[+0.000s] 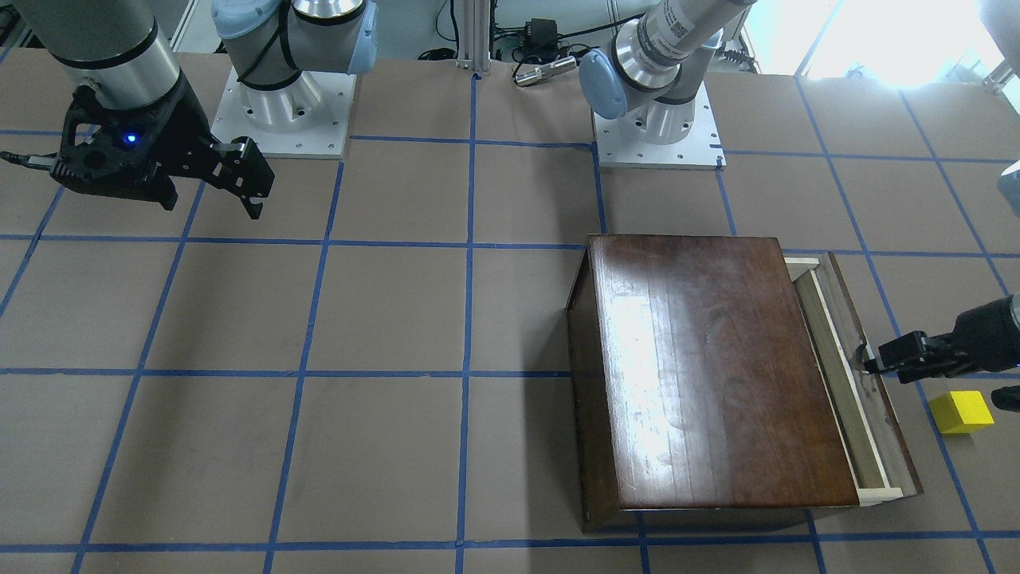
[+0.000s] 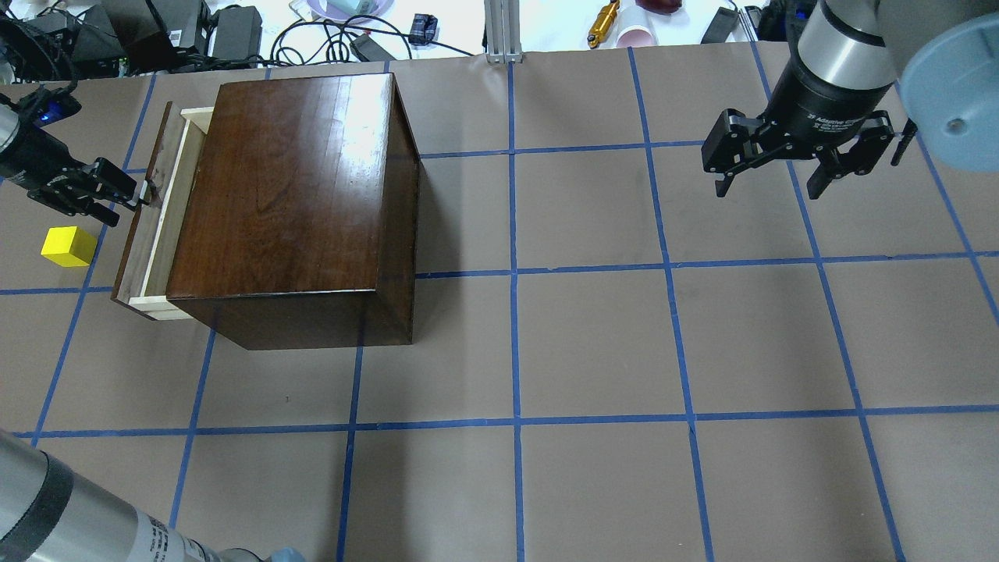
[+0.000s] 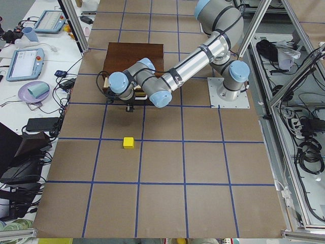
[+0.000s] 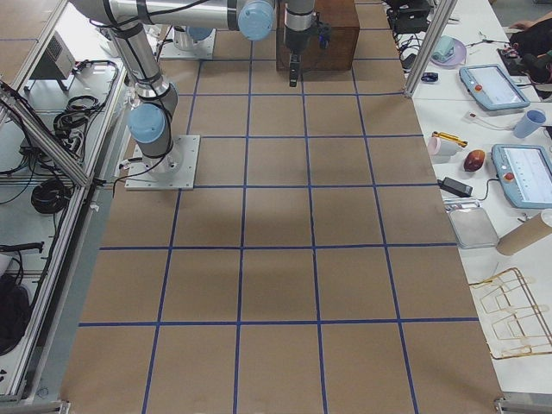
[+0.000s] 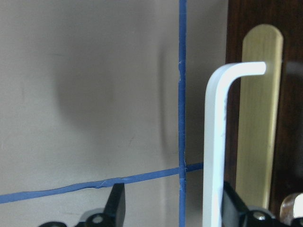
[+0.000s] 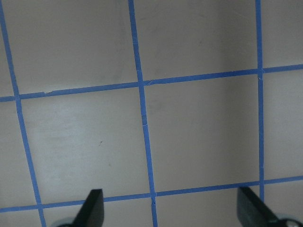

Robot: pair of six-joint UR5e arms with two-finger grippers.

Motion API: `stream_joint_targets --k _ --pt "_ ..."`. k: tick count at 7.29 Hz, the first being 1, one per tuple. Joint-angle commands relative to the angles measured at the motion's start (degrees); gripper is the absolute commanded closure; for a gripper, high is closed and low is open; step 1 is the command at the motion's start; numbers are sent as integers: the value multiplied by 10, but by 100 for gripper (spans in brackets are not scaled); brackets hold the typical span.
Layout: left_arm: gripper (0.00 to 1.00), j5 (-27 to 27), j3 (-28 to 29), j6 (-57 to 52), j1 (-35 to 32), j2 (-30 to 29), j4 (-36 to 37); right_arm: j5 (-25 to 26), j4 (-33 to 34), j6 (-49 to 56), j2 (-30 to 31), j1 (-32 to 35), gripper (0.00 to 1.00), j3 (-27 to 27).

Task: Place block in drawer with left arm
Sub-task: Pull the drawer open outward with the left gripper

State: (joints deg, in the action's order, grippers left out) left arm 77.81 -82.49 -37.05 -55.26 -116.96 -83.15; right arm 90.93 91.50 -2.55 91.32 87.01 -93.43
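Small yellow cube block (image 2: 69, 246): on the brown gridded table (image 2: 593, 343), outside the drawer and just beside its front. Black left gripper (image 2: 129, 201): fingers (image 5: 116, 205) part open, straddling the white bar handle (image 5: 215, 142), not clamped. Pale wooden drawer (image 2: 144, 234): partly out of the glossy dark-brown box (image 2: 296, 187). Black right gripper (image 2: 769, 191): wide open, empty, well apart from the box.

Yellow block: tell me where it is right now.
In the overhead view the block lies on the table at the far left, just outside the front panel of the drawer, close to the left gripper.
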Motion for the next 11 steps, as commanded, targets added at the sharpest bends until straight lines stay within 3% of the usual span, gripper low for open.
stream_joint_targets --k 1,9,11 --pt "28 21 4 -1 6 1 0 0 0 0 0 0 0 0" --pt "27 61 8 -4 8 5 16 0 0 0 0 0 0 0" --pt "27 95 7 -14 9 8 20 0 0 0 0 0 0 0"
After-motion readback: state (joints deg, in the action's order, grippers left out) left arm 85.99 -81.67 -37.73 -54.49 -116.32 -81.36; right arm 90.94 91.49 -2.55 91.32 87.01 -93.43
